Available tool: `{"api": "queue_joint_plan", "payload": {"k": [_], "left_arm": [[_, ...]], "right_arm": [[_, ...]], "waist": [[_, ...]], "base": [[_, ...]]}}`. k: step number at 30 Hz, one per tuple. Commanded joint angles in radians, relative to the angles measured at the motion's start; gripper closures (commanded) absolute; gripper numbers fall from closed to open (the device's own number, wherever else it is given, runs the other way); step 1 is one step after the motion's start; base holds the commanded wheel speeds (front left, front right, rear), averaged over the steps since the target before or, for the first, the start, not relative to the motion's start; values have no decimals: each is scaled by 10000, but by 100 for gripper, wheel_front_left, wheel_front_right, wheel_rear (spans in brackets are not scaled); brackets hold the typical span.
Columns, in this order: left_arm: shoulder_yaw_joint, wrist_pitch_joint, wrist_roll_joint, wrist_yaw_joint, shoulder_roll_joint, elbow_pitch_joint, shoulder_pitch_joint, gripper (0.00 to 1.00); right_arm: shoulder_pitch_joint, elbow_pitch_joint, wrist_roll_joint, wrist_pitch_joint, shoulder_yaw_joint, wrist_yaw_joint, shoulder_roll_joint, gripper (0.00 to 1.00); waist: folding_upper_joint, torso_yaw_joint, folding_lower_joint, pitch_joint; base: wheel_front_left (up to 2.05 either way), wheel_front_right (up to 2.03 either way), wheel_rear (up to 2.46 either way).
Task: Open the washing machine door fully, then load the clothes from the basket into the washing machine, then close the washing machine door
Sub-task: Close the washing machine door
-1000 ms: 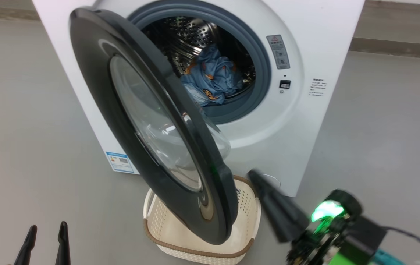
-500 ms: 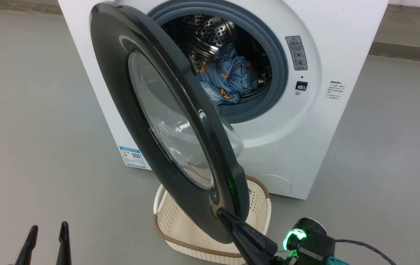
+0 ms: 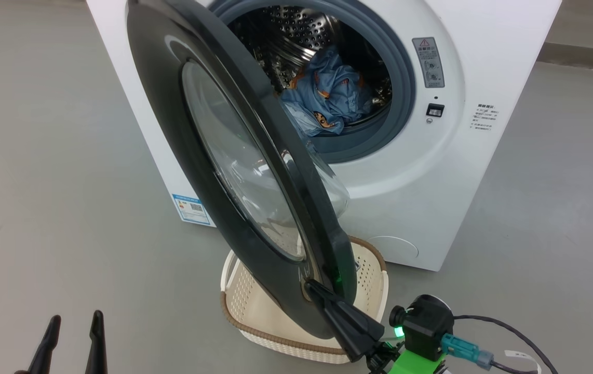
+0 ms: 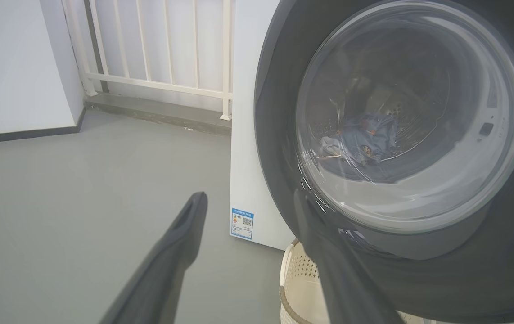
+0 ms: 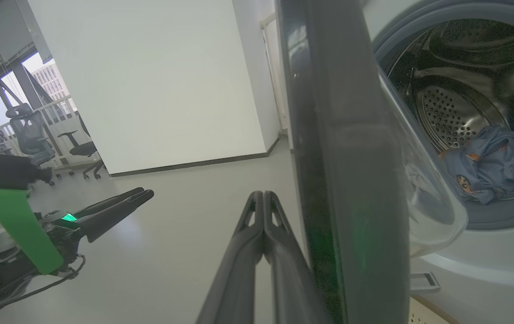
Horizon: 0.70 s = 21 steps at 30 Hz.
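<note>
Touching the washing machine door (image 3: pixel 234 156) at its lower rim, right gripper (image 3: pixel 313 288) clenched empty; left gripper (image 3: pixel 76 324) released, lower left.

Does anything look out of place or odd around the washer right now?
Nothing spilled or damaged. One oddity: the basket sits directly under the half-open washing machine door, which overhangs it. The clothes lie inside the drum.

In the washing machine (image 3: pixel 431 171), the clothes (image 3: pixel 330 96), behind the washing machine door (image 3: pixel 239 166) swung out at its left. On the floor before it, under the door's lower edge, the basket (image 3: pixel 247 301). Against that edge, the right gripper (image 3: pixel 311 286); well to its left, the left gripper (image 3: pixel 77 317).
</note>
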Motion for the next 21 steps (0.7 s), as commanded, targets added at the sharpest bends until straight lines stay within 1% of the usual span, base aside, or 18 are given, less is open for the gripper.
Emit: {"api": "queue_joint_plan", "payload": {"k": [1,10,21], "left_arm": [[361,-65,-19,6,155,-192,-502,0],[415,-65,-12,6,132,-191,-604,0],[354,-65,-14,6,-14,-282,-957,0]], "right_arm": [[-301,-156,114,-51,80,48,110,100],[-448,254,136,-51,-103,48,140,100],[-911,370,14,-51,-999,48,-122,100]], "waist": [[0,3,-1,41],[0,-63,-1,206],[0,-210,-1,775]], "base": [[0,0,0],[0,0,0],[0,0,0]]}}
